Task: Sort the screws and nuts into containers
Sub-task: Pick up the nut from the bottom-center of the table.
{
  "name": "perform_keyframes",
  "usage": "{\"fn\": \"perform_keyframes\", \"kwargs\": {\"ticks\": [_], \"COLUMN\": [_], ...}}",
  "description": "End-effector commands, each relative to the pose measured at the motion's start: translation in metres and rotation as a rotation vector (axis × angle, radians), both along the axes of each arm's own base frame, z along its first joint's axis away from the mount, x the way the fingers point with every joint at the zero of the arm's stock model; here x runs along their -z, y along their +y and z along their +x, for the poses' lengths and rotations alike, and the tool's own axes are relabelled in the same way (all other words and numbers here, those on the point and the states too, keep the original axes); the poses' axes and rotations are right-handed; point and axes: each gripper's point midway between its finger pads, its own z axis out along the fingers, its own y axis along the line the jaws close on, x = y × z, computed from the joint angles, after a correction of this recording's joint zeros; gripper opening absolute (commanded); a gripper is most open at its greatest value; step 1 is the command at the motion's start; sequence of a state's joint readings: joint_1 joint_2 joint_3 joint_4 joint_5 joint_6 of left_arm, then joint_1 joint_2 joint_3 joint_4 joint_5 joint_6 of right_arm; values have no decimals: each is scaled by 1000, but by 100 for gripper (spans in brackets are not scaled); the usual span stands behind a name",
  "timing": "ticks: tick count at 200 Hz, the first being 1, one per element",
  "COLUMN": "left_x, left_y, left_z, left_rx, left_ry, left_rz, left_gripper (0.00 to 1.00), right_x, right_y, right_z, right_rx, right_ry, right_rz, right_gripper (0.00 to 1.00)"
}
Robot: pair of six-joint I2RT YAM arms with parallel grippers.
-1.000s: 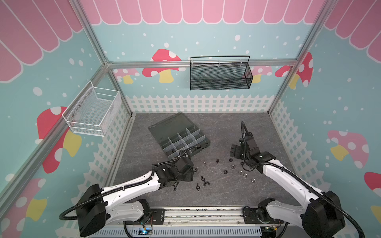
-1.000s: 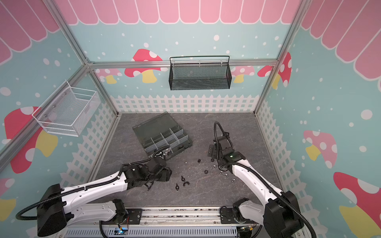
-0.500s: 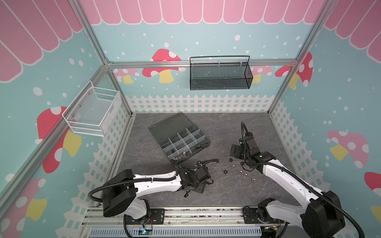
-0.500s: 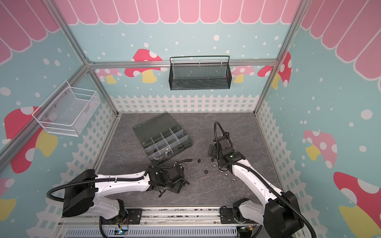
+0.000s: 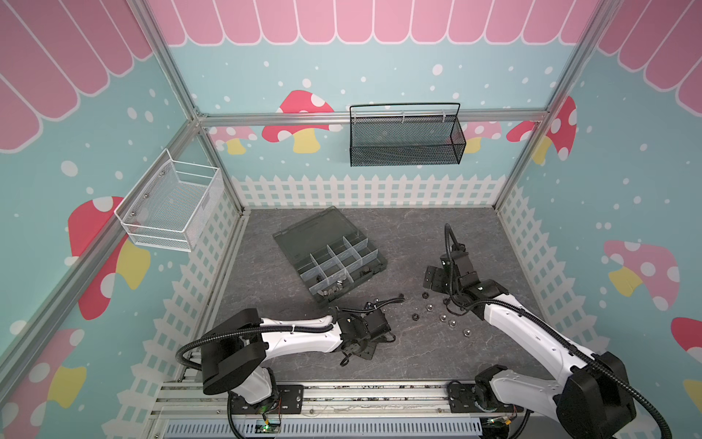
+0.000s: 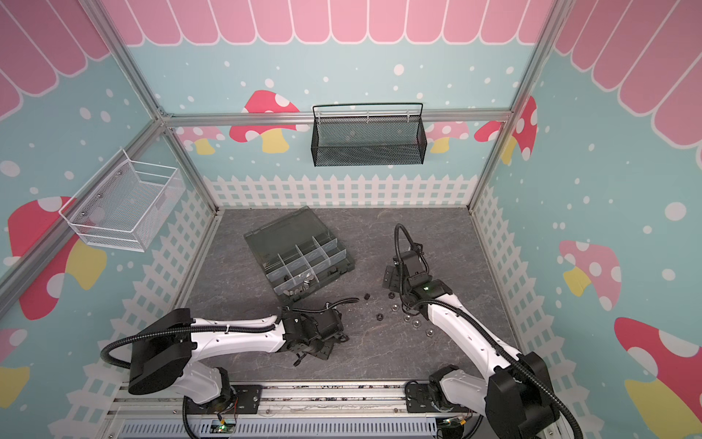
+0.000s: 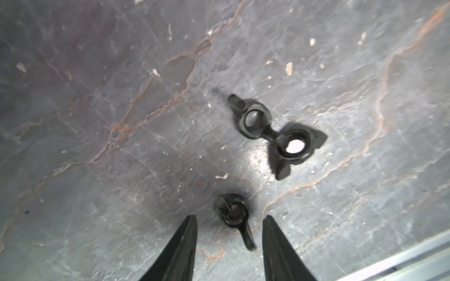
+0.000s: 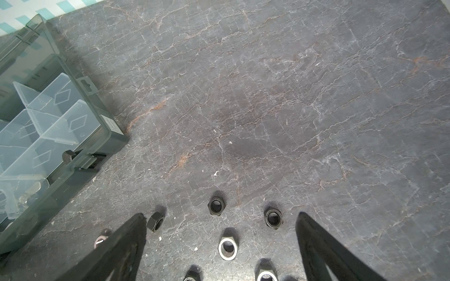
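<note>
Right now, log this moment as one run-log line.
left gripper: jaws open astride black wing nut | right gripper: jaws wide over loose hex nuts | organizer box: lid open

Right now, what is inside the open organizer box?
The organizer box holds a few small silver pieces in near compartments and one black screw. Most compartments look empty; dividers hide some corners.

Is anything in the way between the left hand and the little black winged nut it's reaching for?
Nothing visible is. In the left wrist view the left hand is open, and the black winged nut lies on the bare table just ahead of its fingertips. Two other winged nuts lie farther off, apart from it.
</note>
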State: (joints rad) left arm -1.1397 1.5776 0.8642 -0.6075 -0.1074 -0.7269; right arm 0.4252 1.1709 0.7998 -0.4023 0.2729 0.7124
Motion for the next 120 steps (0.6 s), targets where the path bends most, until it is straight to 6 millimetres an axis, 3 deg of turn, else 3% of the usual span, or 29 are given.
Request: {"fn": "perform_keyframes", "kwargs": {"ticks": [1, 82, 120], "left_x": [6, 11, 9], "left_y": [9, 10, 6], "left_z": [-4, -4, -8], "left_rx": [8, 33, 41], "left_ry": [18, 27, 49], "left_rz": [48, 88, 68], "left_gripper": [39, 21, 21], "right_x": [5, 4, 5], "right_y": [-3, -2, -1], "right_z": [1, 2, 2], "right_rx": [24, 21, 19], "right_ry": [4, 7, 13], "right_rz": [7, 5, 4], "right_gripper": [97, 97, 97]}}
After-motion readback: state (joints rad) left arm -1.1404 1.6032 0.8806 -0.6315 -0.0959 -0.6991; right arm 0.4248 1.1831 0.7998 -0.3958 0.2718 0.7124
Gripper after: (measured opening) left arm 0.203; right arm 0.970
